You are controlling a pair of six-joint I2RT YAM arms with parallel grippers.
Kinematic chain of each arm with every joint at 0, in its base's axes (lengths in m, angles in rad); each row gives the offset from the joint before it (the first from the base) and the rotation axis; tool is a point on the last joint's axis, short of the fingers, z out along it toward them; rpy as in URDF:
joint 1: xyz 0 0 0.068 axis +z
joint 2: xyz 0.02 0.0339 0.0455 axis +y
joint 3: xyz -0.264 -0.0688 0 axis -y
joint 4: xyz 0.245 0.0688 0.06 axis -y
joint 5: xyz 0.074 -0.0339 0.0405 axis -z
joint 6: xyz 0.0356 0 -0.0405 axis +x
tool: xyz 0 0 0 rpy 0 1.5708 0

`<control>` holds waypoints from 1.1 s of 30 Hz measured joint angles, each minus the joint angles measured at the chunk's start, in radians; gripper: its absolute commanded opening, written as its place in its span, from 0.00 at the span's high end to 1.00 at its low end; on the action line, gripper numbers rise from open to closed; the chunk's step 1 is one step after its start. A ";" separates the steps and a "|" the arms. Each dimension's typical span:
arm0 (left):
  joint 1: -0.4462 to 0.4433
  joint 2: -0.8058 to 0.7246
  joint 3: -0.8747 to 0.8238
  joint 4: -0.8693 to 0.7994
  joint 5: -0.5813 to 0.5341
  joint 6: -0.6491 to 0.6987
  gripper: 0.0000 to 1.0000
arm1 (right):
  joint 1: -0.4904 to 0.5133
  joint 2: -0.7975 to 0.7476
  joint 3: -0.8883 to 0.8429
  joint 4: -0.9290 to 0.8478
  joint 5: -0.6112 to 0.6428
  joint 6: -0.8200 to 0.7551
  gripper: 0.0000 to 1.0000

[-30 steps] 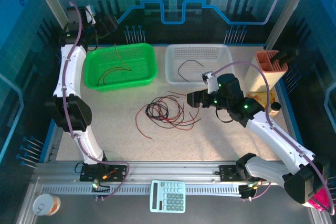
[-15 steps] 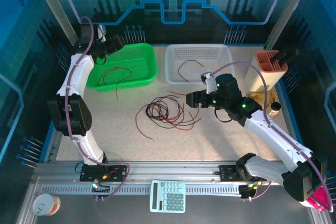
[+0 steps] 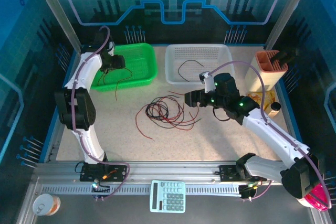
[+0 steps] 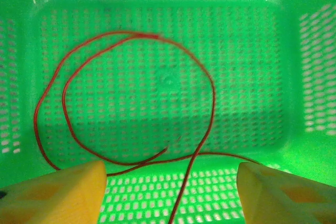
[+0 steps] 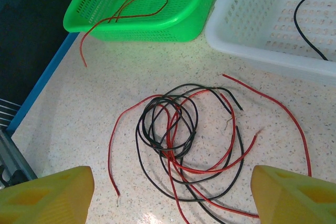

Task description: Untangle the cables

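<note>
A tangle of red and black cables [image 3: 165,113] lies on the speckled table, and in the right wrist view the cables [image 5: 176,132] sit just ahead of my right gripper [image 5: 170,187]. That gripper [image 3: 190,98] hovers open beside the tangle's right side. My left gripper [image 3: 116,64] is over the green basket [image 3: 142,56], open and empty [image 4: 170,182]. A loose red cable [image 4: 213,95] curls on the basket floor, one strand running between the yellow fingers untouched. Its end hangs over the front rim [image 5: 83,51]. A black cable [image 3: 182,65] lies in the white basket [image 3: 220,56].
An orange slotted holder [image 3: 270,61] stands at the back right. A calculator [image 3: 168,196] and a small can [image 3: 46,204] sit on the near rail shelf. Blue raised edging borders the table [image 3: 59,114].
My left arm has come down from over the green basket's far left corner to above its inside. The right arm has barely shifted. The loose red cable's end has moved from the green basket's back rim to over its front rim; the other cables lie as before.
</note>
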 measured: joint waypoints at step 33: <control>-0.039 0.198 0.076 -0.161 0.029 0.079 1.00 | 0.009 0.007 0.000 0.000 0.005 0.002 0.21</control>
